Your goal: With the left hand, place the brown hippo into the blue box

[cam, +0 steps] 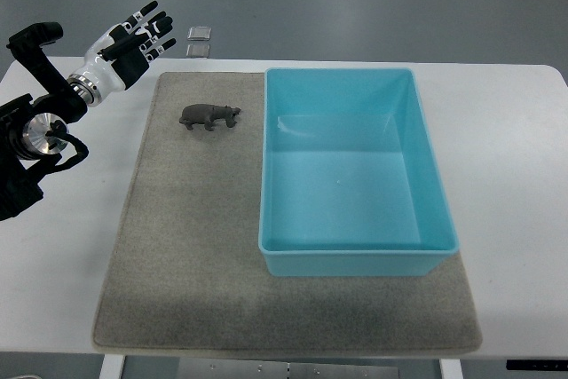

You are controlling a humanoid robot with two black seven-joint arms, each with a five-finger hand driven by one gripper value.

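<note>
A small brown hippo [209,116] stands on the grey mat [177,246] near its far left corner, head pointing right. The blue box [355,170] sits on the mat's right half, open and empty, just right of the hippo. My left hand [138,37] is raised over the table's far left corner, up and left of the hippo, fingers spread and holding nothing. The right arm is out of view.
The mat lies on a white table [515,148]. Two small clear square items [199,41] lie at the table's far edge, just right of my left hand. The left arm's black joints [31,130] lie over the table's left edge.
</note>
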